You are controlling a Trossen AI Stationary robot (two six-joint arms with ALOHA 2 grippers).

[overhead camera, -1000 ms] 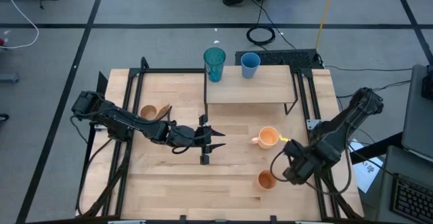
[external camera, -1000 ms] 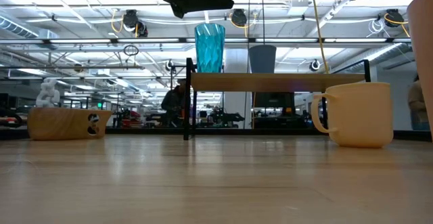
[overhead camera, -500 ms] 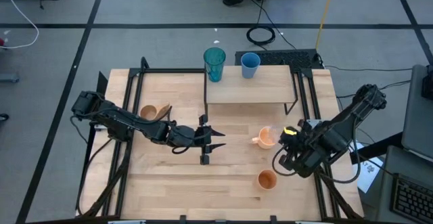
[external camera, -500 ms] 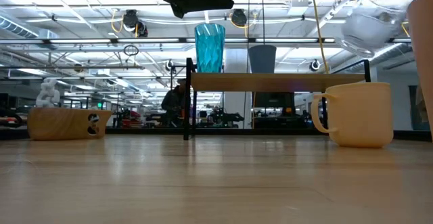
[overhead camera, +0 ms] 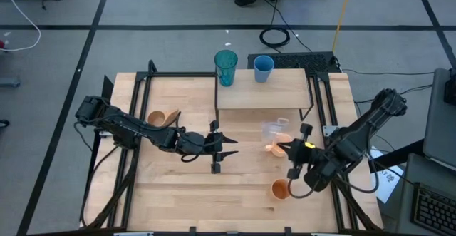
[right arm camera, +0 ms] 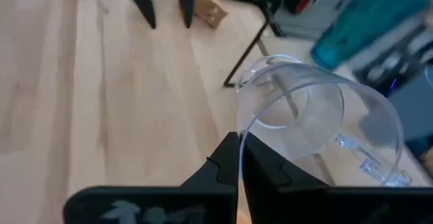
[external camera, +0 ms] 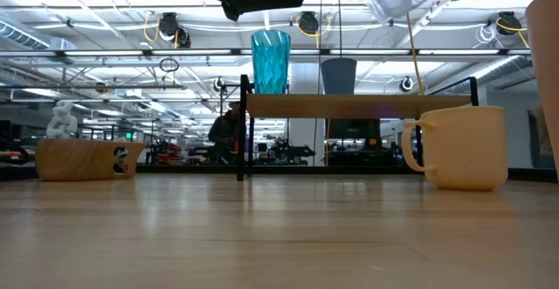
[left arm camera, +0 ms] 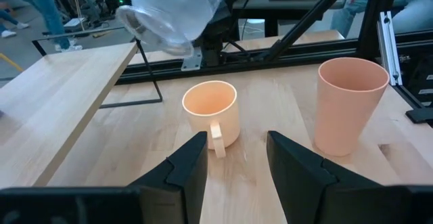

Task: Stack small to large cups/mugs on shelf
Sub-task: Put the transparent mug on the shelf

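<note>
While clamped on rim of clear cup point(overhead camera: 273, 130), right gripper point(overhead camera: 287, 147) holds it aloft, tilted, just in front of shelf point(overhead camera: 263, 93) — above orange mug point(left arm camera: 211, 112). Teal tumbler point(overhead camera: 226, 67) and blue cup point(overhead camera: 263, 68) upright on shelf, side by side. Orange cup point(overhead camera: 281, 190) farther in front of shelf; wooden mug point(overhead camera: 159, 118) off shelf's left. Left gripper point(overhead camera: 226, 147) in front of shelf — fingers part-open, empty.

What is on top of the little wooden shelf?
Two cups stand on the shelf: the tall teal tumbler and the blue cup beside it. The rest of its top is bare. Nothing shows inside them from above.
</note>
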